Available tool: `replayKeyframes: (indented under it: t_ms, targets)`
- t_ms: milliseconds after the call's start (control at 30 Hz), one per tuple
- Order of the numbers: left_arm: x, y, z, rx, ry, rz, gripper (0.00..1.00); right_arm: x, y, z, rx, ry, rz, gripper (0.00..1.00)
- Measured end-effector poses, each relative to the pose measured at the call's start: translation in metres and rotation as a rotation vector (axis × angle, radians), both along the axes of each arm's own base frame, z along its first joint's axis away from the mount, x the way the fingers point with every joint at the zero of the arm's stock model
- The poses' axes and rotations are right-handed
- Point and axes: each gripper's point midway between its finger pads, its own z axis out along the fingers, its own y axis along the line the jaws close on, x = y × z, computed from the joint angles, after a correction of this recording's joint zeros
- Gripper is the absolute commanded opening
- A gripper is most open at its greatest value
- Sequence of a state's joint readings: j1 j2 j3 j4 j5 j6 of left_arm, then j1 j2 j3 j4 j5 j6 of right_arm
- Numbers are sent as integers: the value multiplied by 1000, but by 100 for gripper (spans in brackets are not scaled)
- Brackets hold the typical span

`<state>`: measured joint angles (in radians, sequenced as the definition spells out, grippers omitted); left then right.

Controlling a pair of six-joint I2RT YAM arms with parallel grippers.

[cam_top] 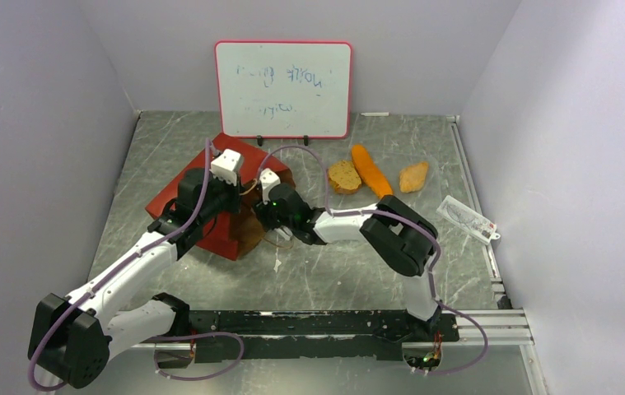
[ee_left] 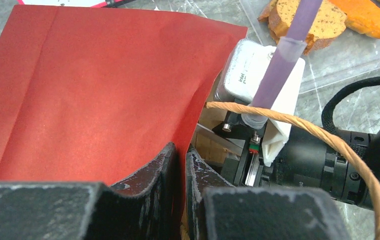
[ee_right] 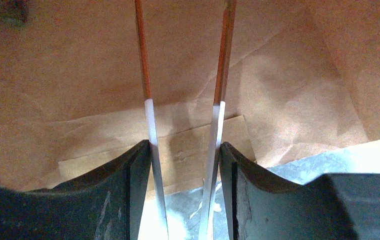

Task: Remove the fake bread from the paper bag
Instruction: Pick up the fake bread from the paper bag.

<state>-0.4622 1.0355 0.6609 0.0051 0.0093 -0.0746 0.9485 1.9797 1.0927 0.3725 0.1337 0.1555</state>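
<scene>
red paper carrier bag (ee_left: 87, 90) is what we hold: our left gripper (ee_left: 180, 170) pinches shut on its edge. our right gripper (ee_right: 185, 150) sits at the brown kraft mouth, jaws apart, holding a pair of tongs. the fake bread, a round brown slice (cam_top: 343, 176), long orange loaf (cam_top: 371, 170) and tan roll (cam_top: 413, 177), lies outside the bag, behind that gripper's wrist.

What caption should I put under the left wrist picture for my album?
Left gripper pinches the red paper bag by its edge while the right arm reaches inside.

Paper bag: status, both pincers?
Left pincer shut on paper bag edge. Right pincer part open, holding tongs that reach inside. Bread slice, loaf, roll lie outside; none seen inside.
</scene>
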Motion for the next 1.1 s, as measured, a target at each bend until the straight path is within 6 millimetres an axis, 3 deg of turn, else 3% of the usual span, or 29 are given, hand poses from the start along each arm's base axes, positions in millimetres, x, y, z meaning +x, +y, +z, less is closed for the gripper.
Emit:
replayKeyframes:
  t_ms: [567, 1000, 1100]
  targets:
    - [-4, 2, 0, 1, 10, 3, 7, 7, 1, 1, 58, 41, 65, 55]
    - [-15, 8, 14, -15, -10, 10, 7, -8, 5, 22, 127, 62, 143, 56]
    - [-16, 8, 13, -14, -7, 10, 7, -8, 5, 21, 120, 62, 144, 63]
